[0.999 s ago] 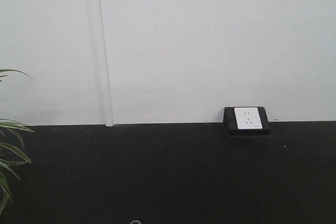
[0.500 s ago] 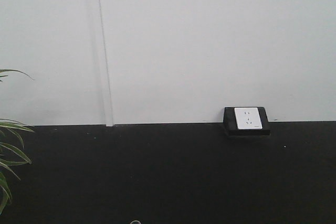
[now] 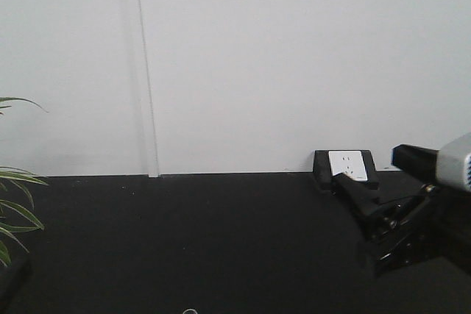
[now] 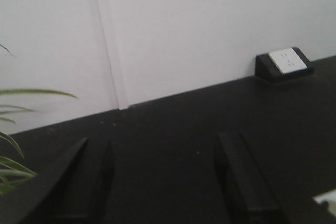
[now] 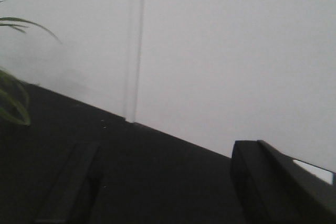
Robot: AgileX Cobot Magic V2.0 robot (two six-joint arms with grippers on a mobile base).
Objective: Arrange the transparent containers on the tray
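Observation:
No transparent containers and no yellow tray show clearly in any view; only a tiny pale curved rim (image 3: pixel 190 312) peeks in at the front view's bottom edge, too small to identify. My right gripper (image 3: pixel 353 217) reaches in from the right over the black tabletop (image 3: pixel 221 240), its jaws apart and empty. In the right wrist view the right gripper (image 5: pixel 173 182) is open, with only dark tabletop between its fingers (image 5: pixel 73 182). The left gripper (image 4: pixel 165 182) is likewise open and empty, its fingers (image 4: pixel 241 179) hovering over the black surface.
A white wall (image 3: pixel 294 64) rises behind the table. A black box with a white power socket (image 3: pixel 346 168) sits at the wall. Green plant leaves (image 3: pixel 15 211) hang at the left edge. A dark shape (image 3: pixel 13 279) fills the bottom left corner.
The right arm and its open gripper have come into the front view from the right, in front of the socket box. A dark shape has appeared at the bottom left corner.

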